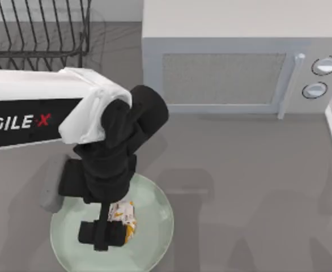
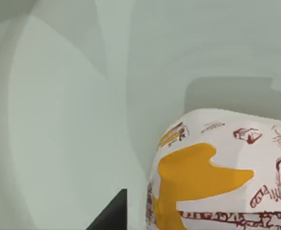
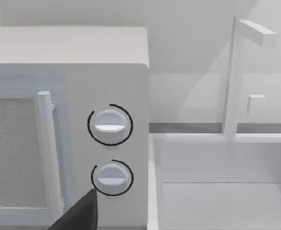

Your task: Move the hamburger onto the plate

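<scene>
The hamburger [image 1: 122, 216], a small white wrapped lump with orange-yellow patches, is over the middle of the pale mint-green plate [image 1: 152, 225] at the front left of the table. My left gripper [image 1: 102, 234] reaches down over the plate, right beside the hamburger on its left. The left wrist view has the hamburger [image 2: 217, 177] very close, the plate [image 2: 59, 120] beneath it, and a dark piece of the gripper next to the wrapper. I cannot tell whether the hamburger rests on the plate or hangs just above it. My right gripper [image 3: 78, 218] is parked facing the microwave's knobs.
A white microwave [image 1: 222, 73] stands at the back centre, with a wire dish rack [image 1: 35, 28] at the back left. The grey block by the plate's left edge is part of my left arm. A white sink [image 3: 227, 187] with a faucet [image 3: 234, 76] sits at the right.
</scene>
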Controlling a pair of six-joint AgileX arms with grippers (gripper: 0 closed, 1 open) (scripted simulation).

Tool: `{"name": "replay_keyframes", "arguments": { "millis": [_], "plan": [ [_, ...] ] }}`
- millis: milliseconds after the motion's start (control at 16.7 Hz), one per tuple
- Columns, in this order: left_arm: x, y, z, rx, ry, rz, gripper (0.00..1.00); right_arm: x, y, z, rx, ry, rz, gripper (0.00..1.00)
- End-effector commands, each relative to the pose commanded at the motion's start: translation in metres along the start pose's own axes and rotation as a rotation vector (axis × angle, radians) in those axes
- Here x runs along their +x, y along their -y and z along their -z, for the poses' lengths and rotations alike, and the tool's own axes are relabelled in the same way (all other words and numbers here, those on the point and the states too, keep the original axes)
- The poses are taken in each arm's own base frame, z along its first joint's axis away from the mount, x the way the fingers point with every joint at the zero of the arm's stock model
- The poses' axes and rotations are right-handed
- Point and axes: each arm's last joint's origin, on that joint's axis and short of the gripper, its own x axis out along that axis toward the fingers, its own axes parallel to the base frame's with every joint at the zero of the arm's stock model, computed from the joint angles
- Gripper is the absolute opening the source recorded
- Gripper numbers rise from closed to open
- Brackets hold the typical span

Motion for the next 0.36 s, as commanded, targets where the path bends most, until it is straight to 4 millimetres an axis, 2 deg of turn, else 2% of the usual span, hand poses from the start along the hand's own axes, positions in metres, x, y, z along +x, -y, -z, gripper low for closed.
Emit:
{"name": "replay_keyframes", "arguments": {
  "millis": [360],
  "plan": [
    [0.0000, 0.0000, 0.0000, 0.000, 0.000, 0.000, 1.00, 0.0000, 0.0000, 0.0000, 0.000, 0.000, 0.000, 1.00]
  ]
}}
